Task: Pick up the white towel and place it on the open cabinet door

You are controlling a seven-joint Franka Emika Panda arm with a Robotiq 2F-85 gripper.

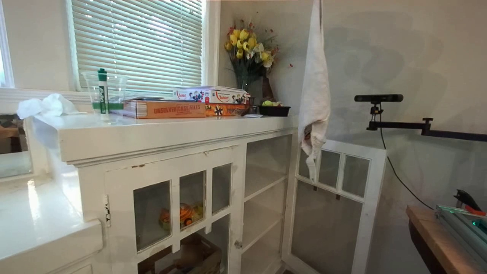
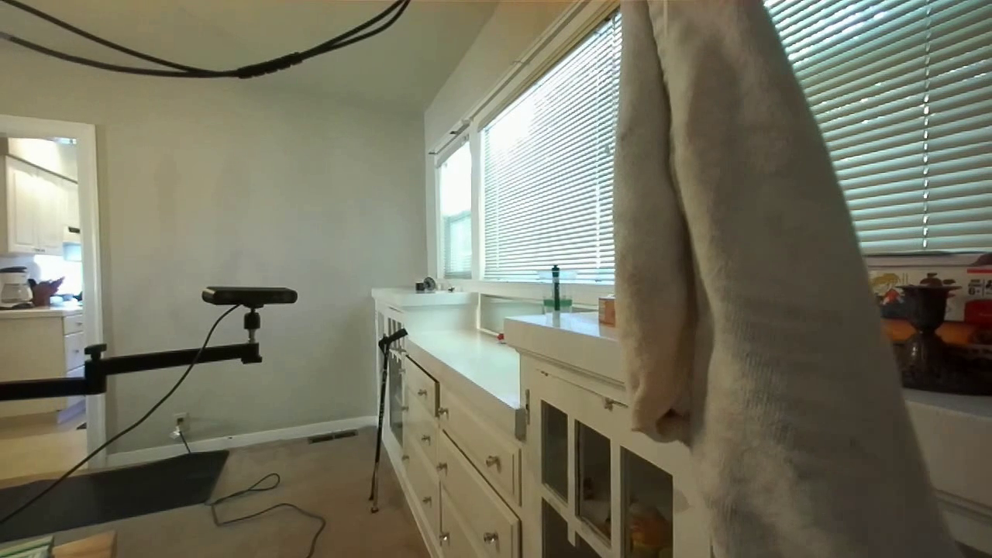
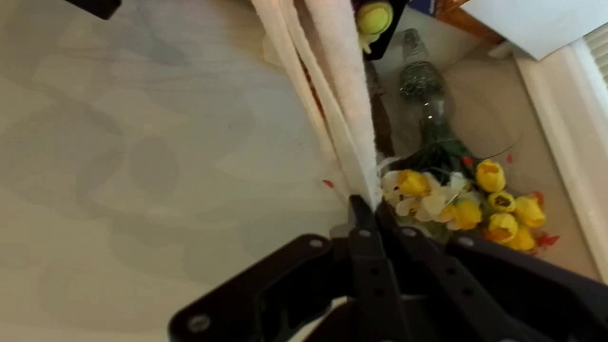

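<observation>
Towel [image 1: 315,87], white, hanging in air | gripper [image 3: 371,207]: clenched on its upper end | lie: beneath gripper, long axis near vertical | lower end overlaps cabinet door [image 1: 346,194], top part, in an exterior view; contact undetermined

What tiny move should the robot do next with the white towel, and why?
I'd probably ease the white towel across the top of the open cabinet door before letting go. The gripper has it pinched, and in an exterior view its loose end hangs in front of the door's upper corner, not draped over it. I can't tell whether they touch.
</observation>
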